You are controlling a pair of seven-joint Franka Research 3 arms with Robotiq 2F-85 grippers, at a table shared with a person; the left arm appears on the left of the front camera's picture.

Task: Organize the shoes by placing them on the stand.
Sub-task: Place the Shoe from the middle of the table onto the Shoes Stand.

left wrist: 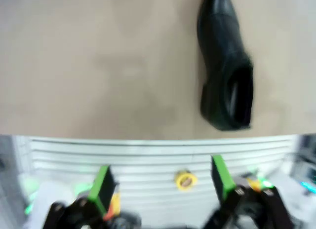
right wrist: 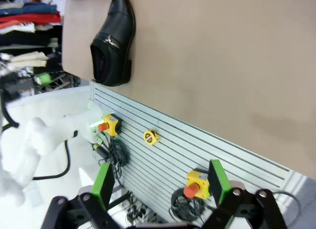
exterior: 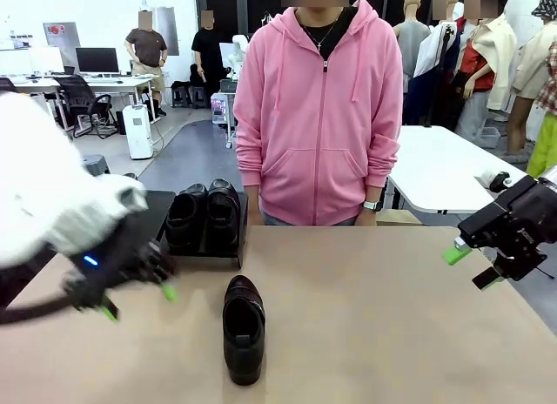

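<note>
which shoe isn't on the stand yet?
The lone shoe lying on the bare table near the robot's edge. The other two sit paired on the stand behind it.

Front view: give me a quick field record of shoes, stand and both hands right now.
shoes on stand: pair, side by side
loose shoe: one, on the table in front of the stand
stand, far left of table, before the person
left hand, open, empty, raised near the stand's front
right hand, open, empty, raised over the table's right edge
</note>
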